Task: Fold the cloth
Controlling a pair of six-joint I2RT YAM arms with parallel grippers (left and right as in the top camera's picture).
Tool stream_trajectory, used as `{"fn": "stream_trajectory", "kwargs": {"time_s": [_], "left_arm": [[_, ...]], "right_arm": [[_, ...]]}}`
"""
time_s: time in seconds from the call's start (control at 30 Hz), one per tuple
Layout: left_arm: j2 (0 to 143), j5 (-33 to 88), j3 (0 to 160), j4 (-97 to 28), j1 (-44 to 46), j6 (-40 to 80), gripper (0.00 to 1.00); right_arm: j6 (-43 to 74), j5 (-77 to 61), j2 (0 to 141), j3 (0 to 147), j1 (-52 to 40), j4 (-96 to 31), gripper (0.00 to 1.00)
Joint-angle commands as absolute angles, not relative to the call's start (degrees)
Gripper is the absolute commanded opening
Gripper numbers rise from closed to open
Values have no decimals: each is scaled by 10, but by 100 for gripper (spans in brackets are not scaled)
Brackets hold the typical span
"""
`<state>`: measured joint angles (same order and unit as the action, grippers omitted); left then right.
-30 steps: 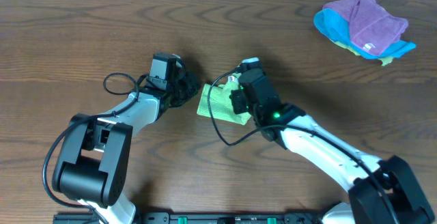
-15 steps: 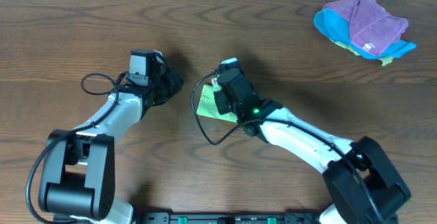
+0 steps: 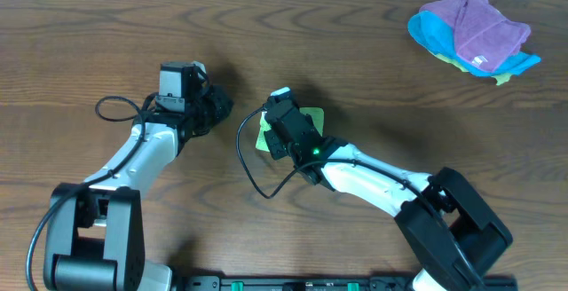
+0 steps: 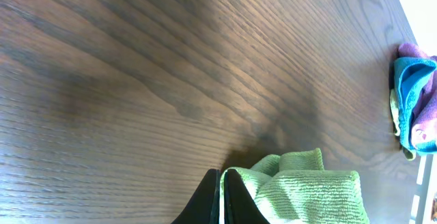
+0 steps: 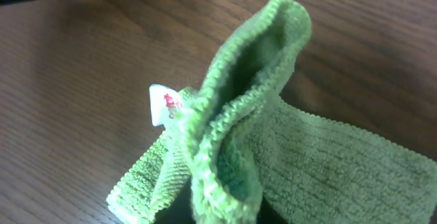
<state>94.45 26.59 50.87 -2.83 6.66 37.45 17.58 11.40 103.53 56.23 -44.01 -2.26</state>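
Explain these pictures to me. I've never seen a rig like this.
This is a robot with two arms at a wooden table. One picture looks down from above; the other two come from a camera on each wrist. The right gripper appears to pinch a green cloth, with a fold raised toward its camera. The left gripper is shut, holds nothing, and sits apart from the cloth. In the far right corner lies a pile with a purple cloth and a blue cloth.
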Motion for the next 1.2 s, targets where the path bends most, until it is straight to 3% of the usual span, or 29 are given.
{"fn": "stream_trajectory", "kwargs": {"time_s": [0.0, 0.13, 0.47, 0.73, 1.17], "left_arm": [[928, 267, 520, -33, 52, 362, 6], [926, 272, 520, -34, 39, 361, 6], [925, 277, 520, -39, 24, 361, 6], [925, 281, 520, -38, 9, 361, 6], [924, 301, 521, -38, -25, 362, 6]], "right_arm": [[178, 107, 1042, 574, -454, -21, 20], [178, 95, 1042, 574, -464, -20, 27], [184, 79, 1042, 574, -486, -18, 36], [184, 79, 1011, 574, -487, -21, 53], [197, 109, 944, 574, -487, -45, 61]]}}
